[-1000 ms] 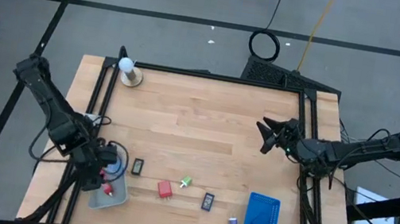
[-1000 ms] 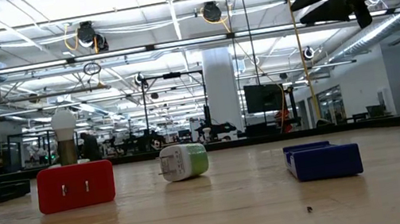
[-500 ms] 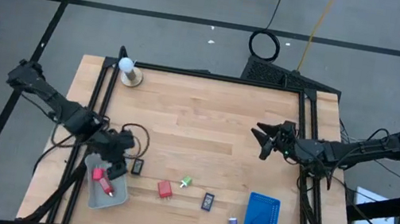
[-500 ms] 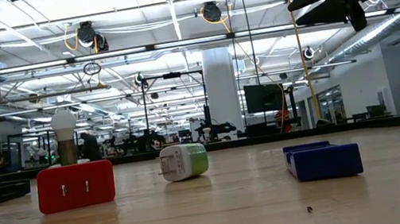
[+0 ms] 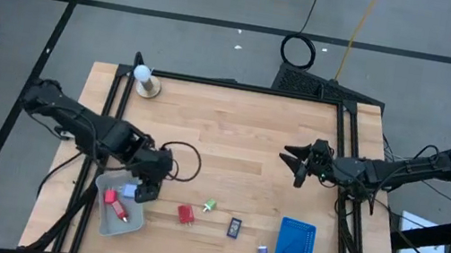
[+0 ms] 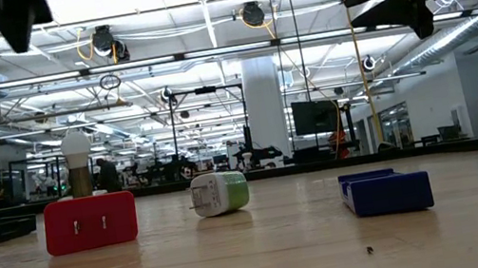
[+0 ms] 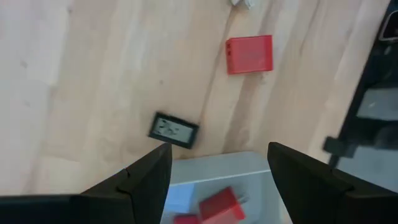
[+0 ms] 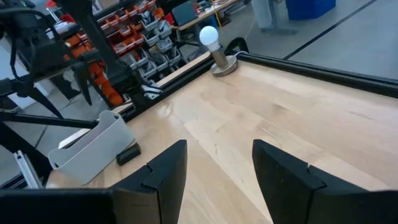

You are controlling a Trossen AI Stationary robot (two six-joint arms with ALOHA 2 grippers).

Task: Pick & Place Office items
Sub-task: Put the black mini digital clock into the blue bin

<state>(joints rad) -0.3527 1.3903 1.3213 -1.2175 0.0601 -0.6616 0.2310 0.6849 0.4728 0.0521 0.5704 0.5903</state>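
My left gripper point(image 5: 148, 192) is open and hangs over the grey tray's right edge; it shows at the top left of the low view point(image 6: 14, 16). In its wrist view a black rectangle point(image 7: 174, 130) lies flat on the wood just past the grey tray point(image 7: 231, 167), between the finger lines and untouched. A red piece point(image 7: 220, 205) and a light-blue piece point(image 7: 179, 199) lie in the tray. Lying on the wood are a red block point(image 5: 185, 215), a green-white bit point(image 5: 209, 206), a second black rectangle point(image 5: 234, 228) and a purple bit point(image 5: 263, 252). My right gripper point(image 5: 294, 167) is open, in the air near the table's right side.
The grey tray point(image 5: 130, 224) sits at the near left corner and a blue tray point(image 5: 295, 245) at the near right. A white ball on a wooden base point(image 5: 144, 80) stands at the far left corner. A black rail frames the table. Bare wood fills the middle.
My left arm has swung its gripper from above the grey tray toward the table's right, to the tray's right edge by the black rectangle, and it has come into the low view's top left. My right gripper has drifted a little toward the left and near edges.
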